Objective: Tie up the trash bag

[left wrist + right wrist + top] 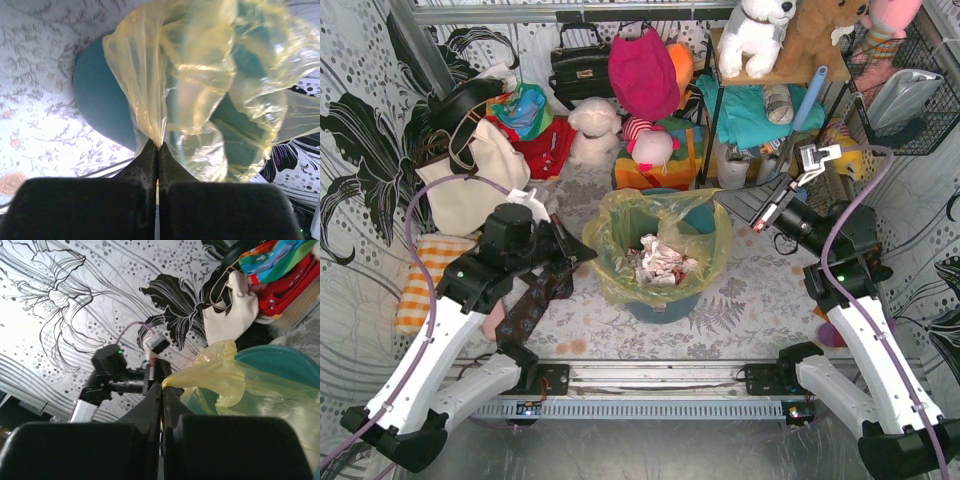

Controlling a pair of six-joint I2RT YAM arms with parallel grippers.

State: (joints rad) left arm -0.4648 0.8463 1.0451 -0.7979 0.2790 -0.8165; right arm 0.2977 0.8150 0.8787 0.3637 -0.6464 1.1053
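Seen from above: bag (620,215) in teal bin (665,305) on table (750,290), paper (658,262) inside; left hand (588,256) at left rim, right hand (723,200) at right rim, grips unclear here. Seen from left wrist: left hand clamped on gathered yellow film. Seen from right wrist: right hand pinching bunched rim, bin behind.

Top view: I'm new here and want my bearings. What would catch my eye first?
The yellow trash bag stands out dead centre, lining the teal bin, with crumpled paper inside. The left gripper and right gripper each pinch its rim on opposite sides, jaws shut. At the back, plush toys and a black handbag crowd the scene.
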